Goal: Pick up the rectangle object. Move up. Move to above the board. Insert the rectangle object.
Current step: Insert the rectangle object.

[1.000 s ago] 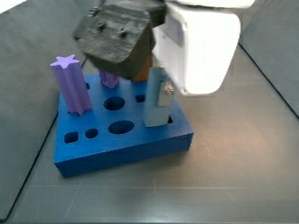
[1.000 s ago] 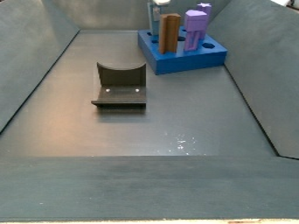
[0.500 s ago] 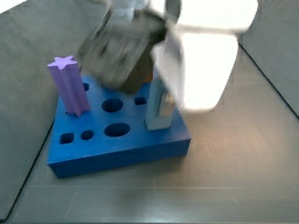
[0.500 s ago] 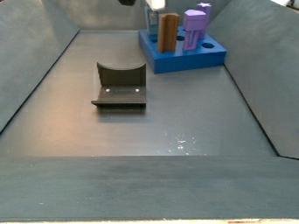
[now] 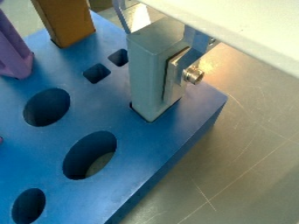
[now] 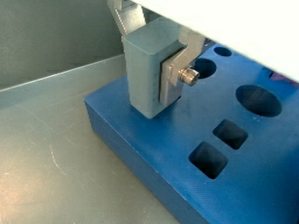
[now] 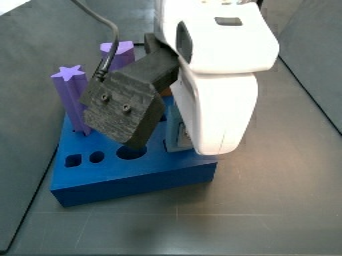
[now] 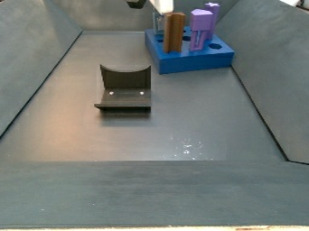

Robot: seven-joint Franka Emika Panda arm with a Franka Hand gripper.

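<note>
Grey-blue and slim, the rectangle object (image 5: 156,68) has flat faces and square edges. It stands upright with its lower end seated in a hole near one corner of the board (image 5: 176,140), a thick bright blue block with round and square holes. In both wrist views the pincer (image 6: 158,61) grips the rectangle object (image 6: 149,74), one silver finger (image 5: 177,68) flat against its side. Dark grey sloped walls (image 8: 42,68) enclose the grey surface (image 8: 182,117), where the fixture (image 8: 125,88) stands well apart from the board (image 8: 191,61).

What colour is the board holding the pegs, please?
Bright blue; the board shows best in a wrist view.
</note>
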